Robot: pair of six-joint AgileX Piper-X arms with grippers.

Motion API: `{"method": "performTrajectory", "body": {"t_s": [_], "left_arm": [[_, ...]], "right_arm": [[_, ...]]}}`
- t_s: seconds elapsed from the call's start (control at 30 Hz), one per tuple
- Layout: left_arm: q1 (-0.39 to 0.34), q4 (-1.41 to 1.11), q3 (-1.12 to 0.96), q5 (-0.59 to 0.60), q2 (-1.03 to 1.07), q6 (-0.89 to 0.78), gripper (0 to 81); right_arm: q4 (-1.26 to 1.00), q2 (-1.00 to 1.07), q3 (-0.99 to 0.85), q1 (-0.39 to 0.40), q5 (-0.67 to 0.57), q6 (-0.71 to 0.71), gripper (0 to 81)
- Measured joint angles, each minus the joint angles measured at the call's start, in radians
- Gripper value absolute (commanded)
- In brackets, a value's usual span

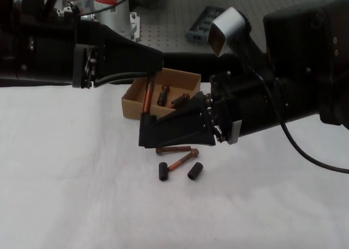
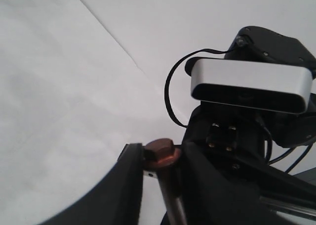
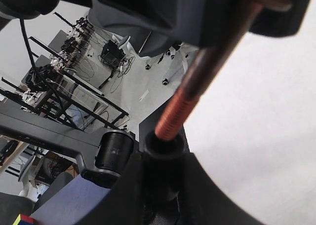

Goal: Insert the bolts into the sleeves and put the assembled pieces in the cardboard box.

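My left gripper (image 1: 151,74) is shut on the head of a copper bolt (image 1: 147,99), which hangs upright in front of the cardboard box (image 1: 131,101). In the left wrist view the bolt head (image 2: 159,153) sits pinched between the fingers. My right gripper (image 1: 146,120) is shut on a black sleeve (image 3: 163,148) directly below. The bolt's threaded end (image 3: 177,116) is at the sleeve's mouth, just entering it. Two assembled pieces (image 1: 163,94) lie in the box.
On the white cloth in front of the grippers lie two loose bolts (image 1: 173,149) (image 1: 184,160) and two loose black sleeves (image 1: 162,171) (image 1: 195,171). A perforated metal bench top with equipment (image 1: 204,22) lies behind the box.
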Motion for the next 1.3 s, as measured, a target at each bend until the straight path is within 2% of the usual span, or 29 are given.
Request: {"method": "performTrajectory", "body": {"t_s": [0.6,0.93,1.3], "left_arm": [[0.000,0.002,0.000,0.012,0.000,0.000,0.7],[0.000,0.002,0.000,0.016,0.000,0.000,0.7],[0.000,0.026,0.000,0.025,0.000,0.051,0.7]], "right_arm": [[-0.021,0.000,0.000,0.003,0.004,0.015,2.9],[-0.019,0.000,0.000,-0.025,-0.013,0.027,2.9],[-0.006,0.003,0.002,-0.027,-0.022,0.039,2.9]]}}
